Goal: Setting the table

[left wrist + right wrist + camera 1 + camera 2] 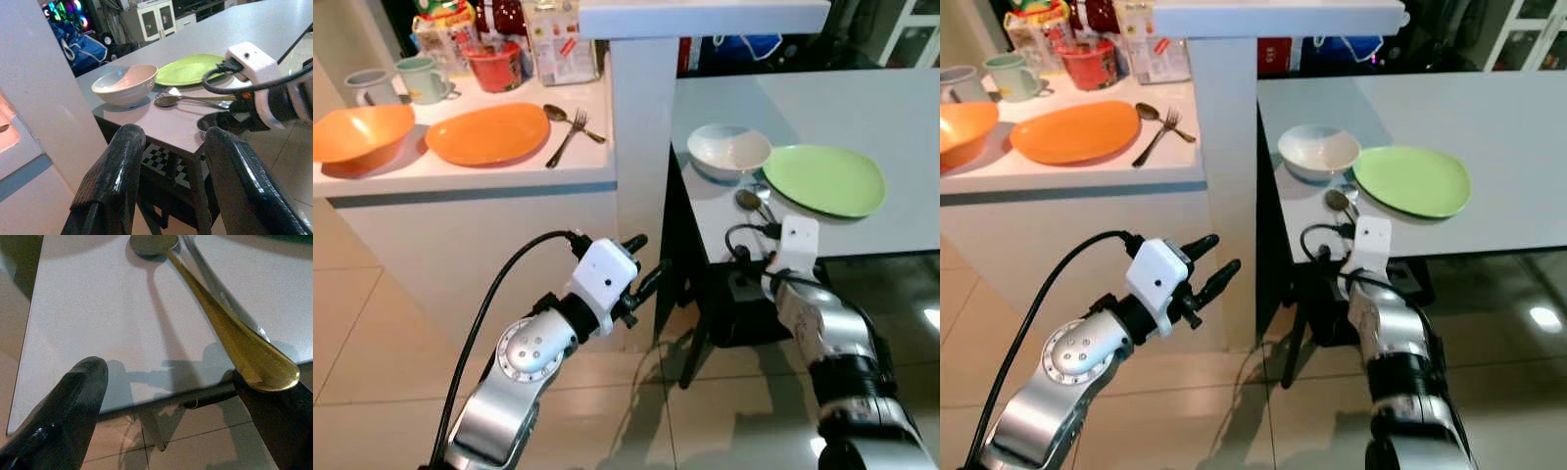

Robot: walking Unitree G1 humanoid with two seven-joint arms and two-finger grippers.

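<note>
I read the right gripper as spread wide at the near edge of the grey table, its fingers straddling the table edge with nothing clamped. In the right wrist view one fingertip sits low in the frame and the other is at the lower right, just under the gold handle end of the spoon. The spoon rests with its bowl on the table toward the top of that frame and its handle raised, and a silver fork lies alongside it, touching.

The left gripper hangs at centre frame in the left eye view, fingers parted and empty, in front of the white pillar.

The white bowl and green plate sit side by side right of centre on the table. At upper left, the white counter carries an orange bowl, an orange plate, a second fork and two mugs.

The left wrist view shows the right wrist's white camera housing overhanging the table edge.
</note>
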